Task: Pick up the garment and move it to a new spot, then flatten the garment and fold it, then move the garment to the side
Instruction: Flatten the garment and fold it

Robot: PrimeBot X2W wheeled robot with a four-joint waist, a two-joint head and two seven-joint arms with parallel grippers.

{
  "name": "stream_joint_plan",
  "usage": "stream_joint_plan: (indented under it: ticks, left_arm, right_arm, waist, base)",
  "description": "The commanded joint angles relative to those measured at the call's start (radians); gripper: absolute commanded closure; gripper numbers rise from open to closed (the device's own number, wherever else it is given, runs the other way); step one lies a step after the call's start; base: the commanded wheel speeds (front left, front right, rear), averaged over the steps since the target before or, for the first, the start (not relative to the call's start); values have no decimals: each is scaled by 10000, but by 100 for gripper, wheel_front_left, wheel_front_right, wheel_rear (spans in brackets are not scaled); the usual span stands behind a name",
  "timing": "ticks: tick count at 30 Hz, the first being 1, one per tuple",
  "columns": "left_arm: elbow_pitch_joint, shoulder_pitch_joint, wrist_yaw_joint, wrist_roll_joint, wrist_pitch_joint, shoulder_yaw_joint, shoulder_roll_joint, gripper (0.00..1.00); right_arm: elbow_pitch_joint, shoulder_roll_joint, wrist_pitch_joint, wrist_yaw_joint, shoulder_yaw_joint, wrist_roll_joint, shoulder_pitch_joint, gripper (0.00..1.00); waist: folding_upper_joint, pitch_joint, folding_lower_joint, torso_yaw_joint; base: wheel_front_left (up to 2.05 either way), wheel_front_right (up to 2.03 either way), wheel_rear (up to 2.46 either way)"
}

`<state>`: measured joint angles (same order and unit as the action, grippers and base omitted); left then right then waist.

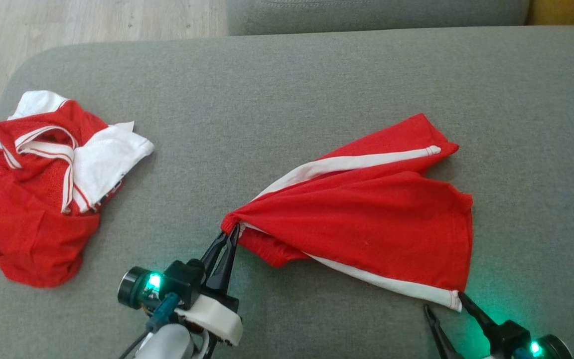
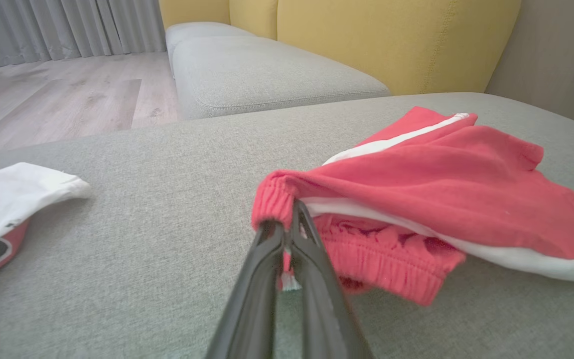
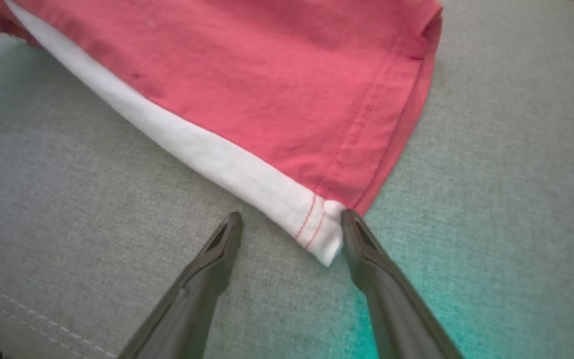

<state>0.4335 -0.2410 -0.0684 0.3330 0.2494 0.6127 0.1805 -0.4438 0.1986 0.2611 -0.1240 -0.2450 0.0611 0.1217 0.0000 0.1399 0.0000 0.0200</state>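
Garment point(image 1: 366, 219): a pair of red shorts with white side stripes, lying on the grey seat cushion point(image 1: 287, 89), right of centre in the head view. It is not flat. The cloth fans out from a bunched point at its left end and widens toward the leg hems at the right, with folds running along its length.

Left gripper point(image 1: 232, 230): fingers pressed together on the bunched end. The left wrist view confirms that the ribbed waistband of the garment point(image 2: 416, 199) is pinched between the two dark fingers of the left gripper point(image 2: 287, 219). The rest of the waistband sags onto the cushion just beside them.

Right gripper point(image 1: 444, 300): jaws spread wide, nothing clamped. In the right wrist view the white-striped hem corner of the garment point(image 3: 267, 89) lies between the fingertips of the right gripper point(image 3: 292, 215). One fingertip sits right against the corner's edge and the other stands apart from it on bare cushion.

Second garment point(image 1: 43, 199): a red and white piece, crumpled, at the cushion's far left, well apart from the shorts.

Surroundings: wooden floor point(image 1: 92, 20) beyond the cushion; yellow backrest point(image 2: 366, 40) in the left wrist view.
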Motion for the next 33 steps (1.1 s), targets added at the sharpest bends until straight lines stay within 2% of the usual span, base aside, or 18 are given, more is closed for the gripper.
stream_joint_plan:
  ticks: [1,2,3,4,6,13,16,21,24,27,32,33]
  left_arm:
    - [-319,-253,36,-86,124,-403,95,100]
    - [-327,-248,47,-105,124,-439,90,100]
    - [-333,-239,63,-121,124,-477,90,100]
    - [-336,-228,80,-136,124,-516,92,100]
    - [-326,-206,102,-171,124,-583,82,100]
    - [-519,-158,183,-372,124,-776,97,100]
    - [-981,-258,277,-622,124,-794,251,100]
    - [-2146,-1259,862,-1278,-62,-550,975,100]
    - [-2973,-2488,1338,-1579,-723,-455,1405,100]
    - [-3416,-4165,1756,-1786,-1532,-197,1705,100]
    - [-2730,-7254,1973,-1487,-2188,357,1713,100]
    - [-2730,-7254,1973,-1487,-2188,357,1713,100]
  right_arm:
    - [35,82,7,-67,-209,-30,-207,0]
    - [-17,69,7,-67,-202,-38,-240,0]
    - [-97,50,7,-67,-221,-24,-262,18]
    - [-158,44,7,-67,-242,-26,-296,59]
    - [-267,45,7,-67,-292,-18,-353,100]
    - [-153,78,7,-67,-222,-170,-423,100]
    - [648,69,7,-67,33,-224,-422,100]
    - [2714,574,7,-67,560,-225,-858,100]
    - [3525,1351,-49,-67,625,-187,-1908,100]
    - [3835,2066,-432,-67,637,264,-3762,100]
    - [2825,2659,-1169,-67,134,1793,-7612,100]
    - [2825,2659,-1169,-67,134,1793,-7612,100]
  waist:
    - [0,16,0,11]
    - [0,28,0,12]
    - [0,32,0,11]
    - [0,34,0,6]
    - [0,16,0,-8]
    - [0,-275,0,-154]
    - [0,-448,0,-284]
    - [0,-662,0,-527]
    - [0,-581,0,-735]
    - [0,-223,0,-913]
    - [0,842,0,-1261]
    - [0,842,0,-1261]
  base:
    - [0,0,0]
    - [0,0,0]
    - [0,0,0]
    - [0,0,0]
    - [0,0,0]
    - [0,0,0]
    - [0,0,0]
    - [0,0,0]
    - [0,0,0]
    - [0,0,0]
    - [0,0,0]
    - [0,0,0]
